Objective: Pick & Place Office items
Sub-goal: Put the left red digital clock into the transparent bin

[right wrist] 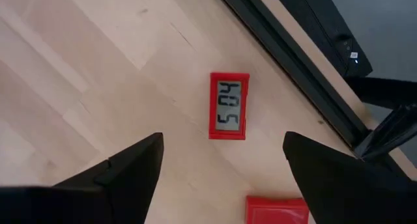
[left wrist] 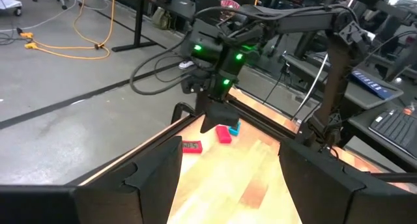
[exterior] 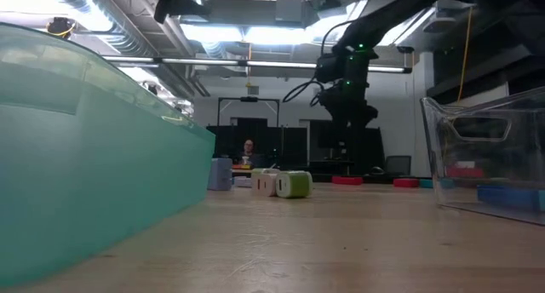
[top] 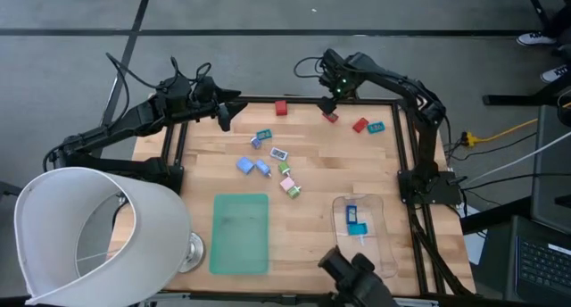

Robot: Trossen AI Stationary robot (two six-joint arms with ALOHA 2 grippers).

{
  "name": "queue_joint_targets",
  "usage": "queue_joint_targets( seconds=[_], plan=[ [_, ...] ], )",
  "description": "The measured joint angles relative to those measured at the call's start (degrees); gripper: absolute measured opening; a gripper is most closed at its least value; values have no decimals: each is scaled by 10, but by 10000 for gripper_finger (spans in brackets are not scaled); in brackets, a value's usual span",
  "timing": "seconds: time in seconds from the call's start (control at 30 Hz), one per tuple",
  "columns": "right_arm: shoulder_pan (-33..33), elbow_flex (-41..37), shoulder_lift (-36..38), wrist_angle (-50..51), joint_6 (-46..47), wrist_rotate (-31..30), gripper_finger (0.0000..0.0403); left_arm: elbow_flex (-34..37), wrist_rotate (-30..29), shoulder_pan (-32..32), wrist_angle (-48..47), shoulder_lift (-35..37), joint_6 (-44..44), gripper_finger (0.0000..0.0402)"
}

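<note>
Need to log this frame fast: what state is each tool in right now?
Left tool: open, empty, raised at the table's far-left edge.
Right tool: open, empty, poised over the red clock piece near the far edge.

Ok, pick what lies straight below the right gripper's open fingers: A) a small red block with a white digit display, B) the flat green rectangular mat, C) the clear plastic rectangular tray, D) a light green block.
A: the right wrist view looks down between the open right gripper onto the small red block with a white digit display, lying flat on the wooden table.
</note>
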State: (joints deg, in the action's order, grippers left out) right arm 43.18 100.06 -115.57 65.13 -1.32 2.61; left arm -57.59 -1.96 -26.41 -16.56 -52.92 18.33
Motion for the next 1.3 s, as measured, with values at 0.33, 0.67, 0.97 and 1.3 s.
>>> queue_joint_targets(
  seconds=[0.33, 0.67, 0.97, 1.3],
  plan=[
    [-3, 138, -92, 134, 20, -2, 323, 0, 0, 0, 0, 0, -10, 251],
    [14, 152, -91, 84, 4, 0, 323, 0, 0, 0, 0, 0, -26, 251],
    [48, 152, -91, 112, 20, 11, 323, 0, 1, 0, 0, 0, -30, 251],
    [12, 155, -87, 215, 55, -79, 321, 0, 1, 0, 0, 0, -37, 251]
  ],
)
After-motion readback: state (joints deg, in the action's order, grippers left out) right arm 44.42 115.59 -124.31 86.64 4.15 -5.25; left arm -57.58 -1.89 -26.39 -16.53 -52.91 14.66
